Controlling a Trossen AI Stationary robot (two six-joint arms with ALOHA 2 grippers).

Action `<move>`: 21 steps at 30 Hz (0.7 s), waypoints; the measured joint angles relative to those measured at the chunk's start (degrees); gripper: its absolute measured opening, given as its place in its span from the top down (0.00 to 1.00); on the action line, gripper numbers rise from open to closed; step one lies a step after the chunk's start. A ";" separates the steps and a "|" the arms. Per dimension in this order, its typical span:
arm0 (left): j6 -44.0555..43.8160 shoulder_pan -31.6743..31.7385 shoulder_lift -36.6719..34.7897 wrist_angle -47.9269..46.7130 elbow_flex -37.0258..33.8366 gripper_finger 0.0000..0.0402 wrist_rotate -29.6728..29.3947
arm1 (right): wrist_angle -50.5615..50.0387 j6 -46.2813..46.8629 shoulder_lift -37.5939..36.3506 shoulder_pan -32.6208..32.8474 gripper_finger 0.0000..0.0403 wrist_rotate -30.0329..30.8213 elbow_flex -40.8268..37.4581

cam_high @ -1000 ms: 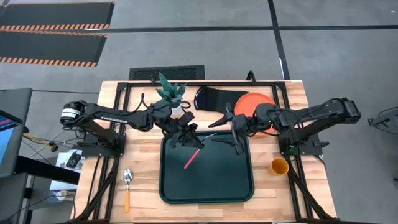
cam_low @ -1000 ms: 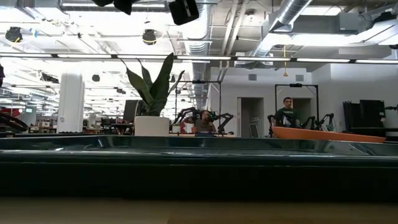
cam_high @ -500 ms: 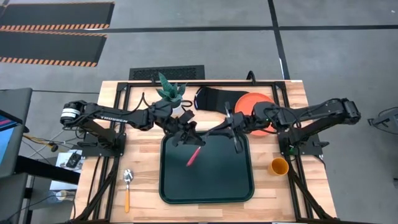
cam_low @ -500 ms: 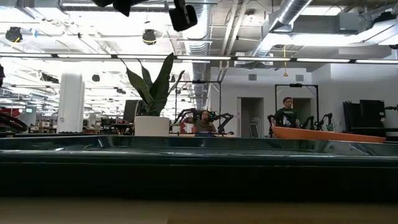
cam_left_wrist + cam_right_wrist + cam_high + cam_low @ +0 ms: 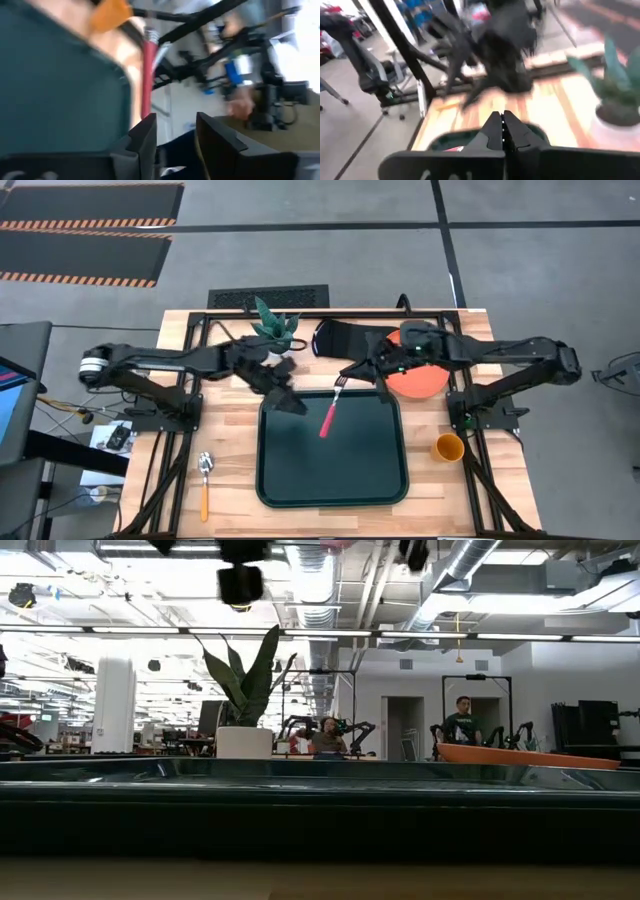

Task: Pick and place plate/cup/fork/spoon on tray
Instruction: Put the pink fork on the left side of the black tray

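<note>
The red-handled fork (image 5: 328,415) hangs over the far part of the dark tray (image 5: 300,480), its silver end in my shut right gripper (image 5: 350,377). My left gripper (image 5: 284,397) stands open just left of it over the tray's far left corner, with nothing between its fingers (image 5: 146,136); the red handle (image 5: 146,75) shows beyond them. The orange-red plate (image 5: 425,383) lies at the far right, partly under my right arm. The cup (image 5: 448,447) stands right of the tray. The spoon (image 5: 204,482) lies left of the tray. My right gripper holds the fork by its silver tined end (image 5: 339,384), the fingers coming from the table's right. The red handle (image 5: 325,423) slants down and toward the near edge, clear of the tray. In the right wrist view the shut fingertips (image 5: 496,131) hide the contact.
A potted plant (image 5: 272,330) and a black oven mitt (image 5: 345,338) sit at the far edge behind the tray. In the low view the tray's rim (image 5: 320,795) fills the foreground; people show in the room beyond.
My right gripper has shut on the fork's silver end. My left gripper has let go of the fork, opened and drawn back toward the table's left. The fork has shifted a little toward the right and now hangs from my right gripper.
</note>
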 joint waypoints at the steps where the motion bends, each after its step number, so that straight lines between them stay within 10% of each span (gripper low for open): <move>1: 1.42 -0.04 -2.03 -4.03 0.03 0.69 -1.97 | 0.19 0.63 0.97 -0.49 1.00 -1.19 -0.45; 10: 1.24 -2.41 -19.90 -29.44 0.00 0.69 -32.57 | 16.85 9.96 22.89 -0.44 1.00 -15.75 -0.22; 21: -1.58 -5.07 -28.31 -35.61 0.06 0.69 -43.08 | 22.05 11.86 45.79 2.53 1.00 -19.40 12.37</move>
